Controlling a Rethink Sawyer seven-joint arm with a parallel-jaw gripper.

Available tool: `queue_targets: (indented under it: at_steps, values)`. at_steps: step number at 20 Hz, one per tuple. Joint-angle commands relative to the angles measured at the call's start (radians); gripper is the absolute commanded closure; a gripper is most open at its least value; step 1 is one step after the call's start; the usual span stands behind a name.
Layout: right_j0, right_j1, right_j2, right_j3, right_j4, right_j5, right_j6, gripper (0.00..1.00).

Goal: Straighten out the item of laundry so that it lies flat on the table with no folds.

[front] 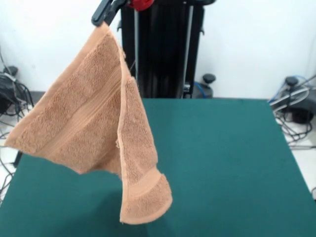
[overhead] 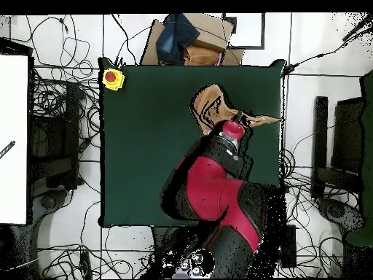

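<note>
Jaws pinching tight on one corner of towel [front: 94,116]. Gripper [front: 102,17] holding it high; towel hanging in air over table [front: 232,163], near one long edge, folded down its middle.

Could go wrong: towel dropping in heap, or landing doubled over, if jaws let go too soon. Corner could be slipping from pinch too. Part hanging past table edge could be sliding off.

Front view showing fold and woven bands. Overhead view showing red arm [overhead: 211,189] and yellow button box [overhead: 112,78] at table corner.

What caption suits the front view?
Pincer holds the towel by one corner, dangling above the green table.
</note>
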Motion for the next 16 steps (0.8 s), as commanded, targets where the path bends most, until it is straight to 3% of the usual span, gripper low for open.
queue_targets:
  at_steps: [1, 16]
  values:
    - [0.026, 0.099, -0.046, 0.058, 0.111, -0.075, 0.261, 1.00]
    - [0.044, 0.086, -0.062, 0.076, 0.143, -0.078, 0.227, 1.00]
